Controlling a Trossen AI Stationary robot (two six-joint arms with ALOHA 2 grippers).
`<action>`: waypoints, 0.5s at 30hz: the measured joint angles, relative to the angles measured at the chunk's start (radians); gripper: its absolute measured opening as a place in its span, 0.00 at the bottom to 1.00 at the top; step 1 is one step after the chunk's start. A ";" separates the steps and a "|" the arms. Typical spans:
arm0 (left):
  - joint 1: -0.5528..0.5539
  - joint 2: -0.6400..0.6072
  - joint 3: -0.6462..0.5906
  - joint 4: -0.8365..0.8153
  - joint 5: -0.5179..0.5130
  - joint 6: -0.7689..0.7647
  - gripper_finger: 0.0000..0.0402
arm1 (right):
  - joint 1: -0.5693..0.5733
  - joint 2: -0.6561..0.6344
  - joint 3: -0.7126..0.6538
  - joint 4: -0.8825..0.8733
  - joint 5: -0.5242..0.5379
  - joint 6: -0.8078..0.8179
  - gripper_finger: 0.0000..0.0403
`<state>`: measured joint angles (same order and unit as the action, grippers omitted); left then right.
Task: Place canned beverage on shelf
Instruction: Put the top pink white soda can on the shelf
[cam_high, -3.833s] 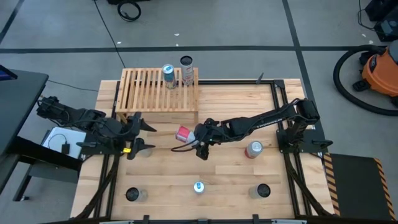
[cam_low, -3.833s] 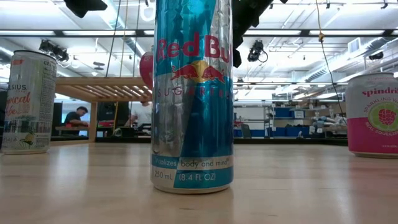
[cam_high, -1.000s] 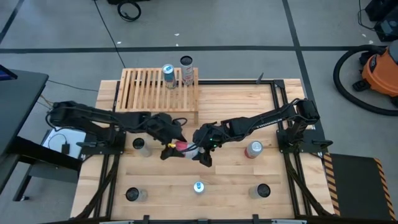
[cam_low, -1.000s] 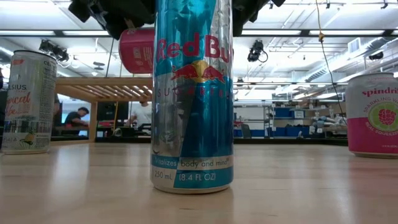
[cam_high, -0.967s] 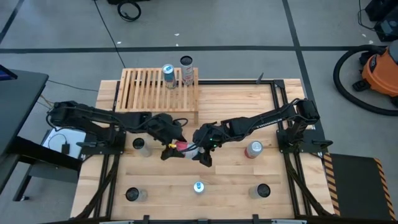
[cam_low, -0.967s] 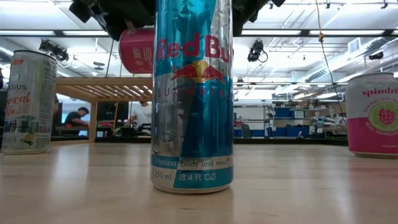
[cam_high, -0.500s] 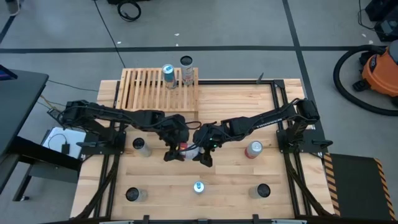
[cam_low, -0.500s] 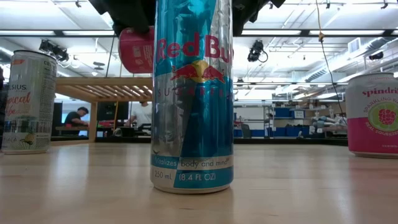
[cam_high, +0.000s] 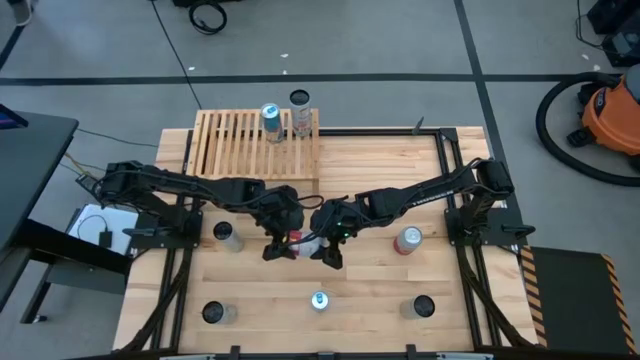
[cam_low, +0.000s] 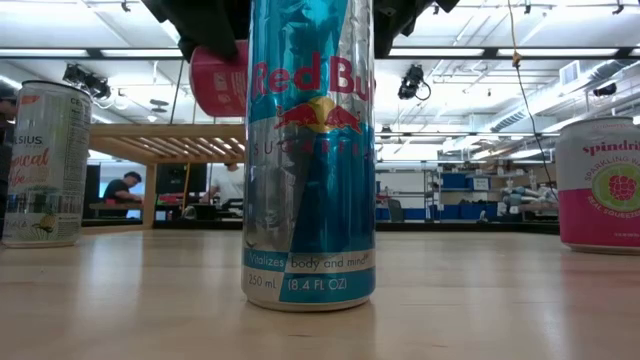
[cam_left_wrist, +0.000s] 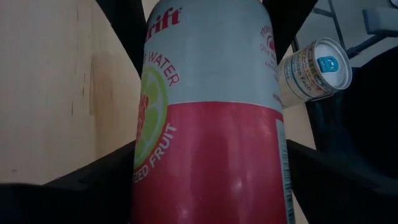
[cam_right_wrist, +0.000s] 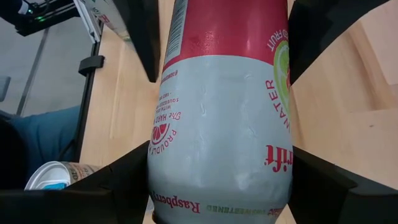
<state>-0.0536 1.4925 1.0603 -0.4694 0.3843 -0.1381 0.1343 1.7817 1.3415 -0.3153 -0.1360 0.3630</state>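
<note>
Low view, pale plank tabletop (cam_low: 450, 300), ceiling strip lights (cam_low: 90, 53), distant shelving (cam_low: 480, 190)

one wooden slatted shelf (cam_high: 255, 143) with two cans standing on it (cam_high: 271, 122). five more cans stand on the table (cam_high: 408, 239). one red and white can (cam_high: 298, 242) sits between two robot arms.

My left gripper (cam_high: 283, 240) and right gripper (cam_high: 322, 243) meet mid-table over the red can (cam_high: 297, 241), one at each end of it. The shelf (cam_high: 240, 150) sits at the table's (cam_high: 380, 300) far left corner with two cans (cam_high: 271, 121) on its right end. Other cans stand along the near edge.
</note>
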 joint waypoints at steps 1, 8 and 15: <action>0.000 0.000 0.000 0.000 0.000 0.002 0.87 | 0.000 0.000 0.000 0.000 0.000 0.000 0.74; 0.000 0.001 0.000 -0.001 -0.001 0.003 0.73 | 0.000 0.000 0.000 0.001 -0.001 -0.001 0.74; -0.015 0.001 -0.001 -0.001 -0.017 0.001 0.73 | 0.002 0.000 0.000 0.001 -0.024 -0.001 0.76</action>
<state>-0.0687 1.4933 1.0595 -0.4704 0.3670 -0.1369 0.1366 1.7817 1.3415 -0.3141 -0.1602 0.3625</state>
